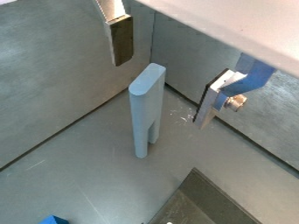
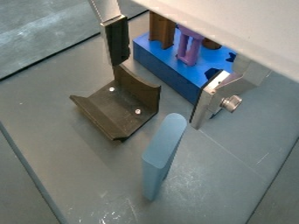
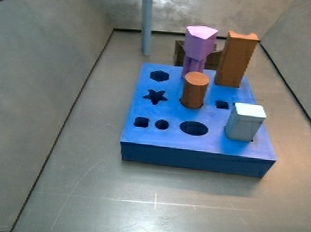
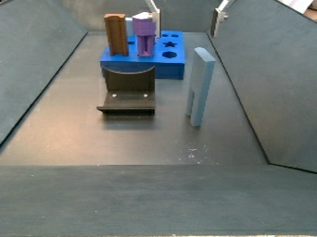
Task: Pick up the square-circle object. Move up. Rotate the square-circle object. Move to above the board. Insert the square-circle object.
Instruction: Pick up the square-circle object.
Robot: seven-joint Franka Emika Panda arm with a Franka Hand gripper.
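The peg [image 4: 201, 87] stands upright on the grey floor, long axis vertical, its rounded end up in both wrist views [image 1: 145, 108] [image 2: 162, 169]. In a side view it rises far back by the rear wall [image 3: 145, 27]. It stands free, with bare floor all round its foot. The fixture [image 4: 129, 89] sits just beside it, between it and the left wall, and the board [image 4: 146, 58] lies beyond the fixture, well apart from the peg. The gripper [image 1: 176, 73] hangs above the peg, open, its fingers [image 1: 121, 41] spread wide to either side of the peg's top and touching nothing.
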